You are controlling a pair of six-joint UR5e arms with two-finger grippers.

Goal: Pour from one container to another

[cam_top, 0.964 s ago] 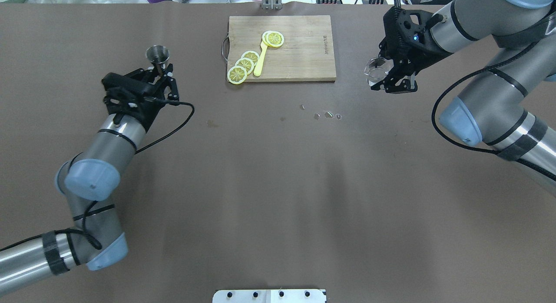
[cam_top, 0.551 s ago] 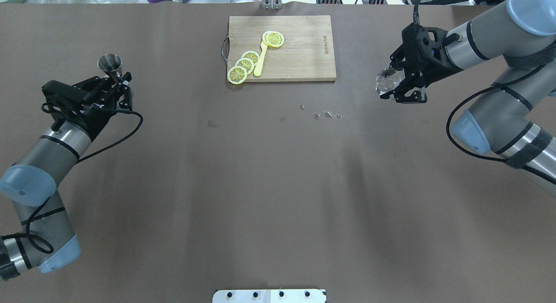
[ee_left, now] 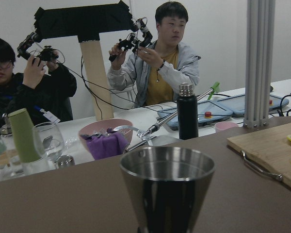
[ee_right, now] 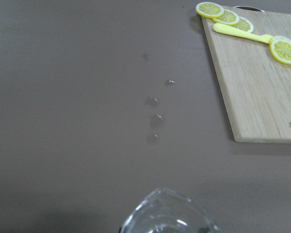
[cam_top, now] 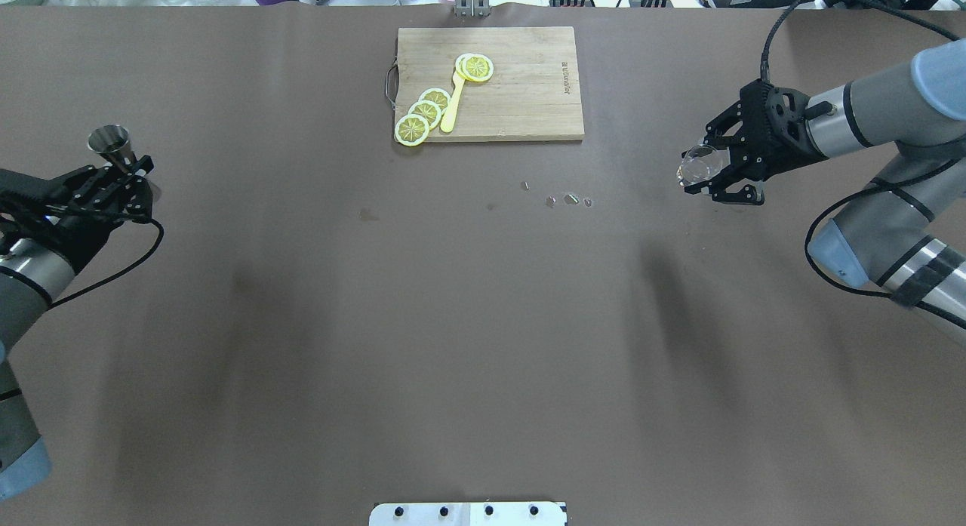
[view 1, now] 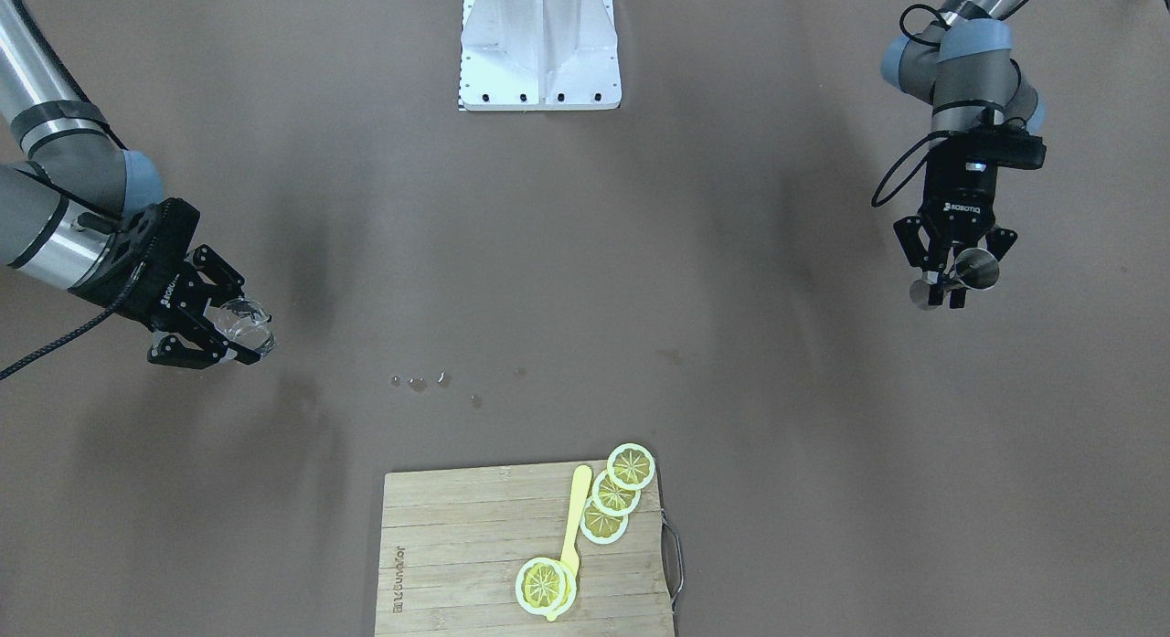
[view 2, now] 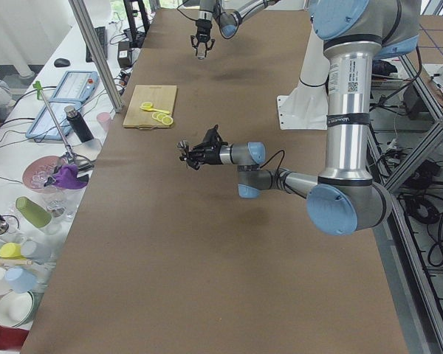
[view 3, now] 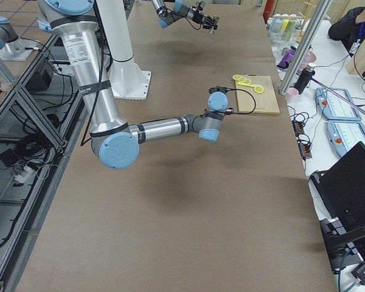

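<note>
Front-facing view: left gripper is clamping a metal cup at the view's right, lifted off the table. Right gripper is squeezing a glass cup at the view's left, with the cup tipping sideways and also off the table. The two cups are hanging well apart, at opposite ends. A cutting board is lying at bottom centre, carrying lemon slices and a yellow knife. Wet spots are showing on the table between the glass cup and the board.

Overhead view: metal cup is standing upright in the left gripper near the table's left edge, mouth up. Glass cup is leaning in the right gripper, mouth facing the table's middle. Wet spots are lying near the board's near edge.

Left side view: near arm is holding the metal cup above the table. Far arm is too small to read.

Right side view: near arm's wrist is hiding its gripper and the glass cup.

Left wrist view: metal cup is filling the lower centre, upright, its inside too dark to read. Beyond the table, two people are handling controllers, with a bottle and a bowl standing between them and the cup.

Right wrist view: only the glass cup's rim is peeking in at the bottom edge. Wet spots are lying ahead, with the board at top right.
</note>
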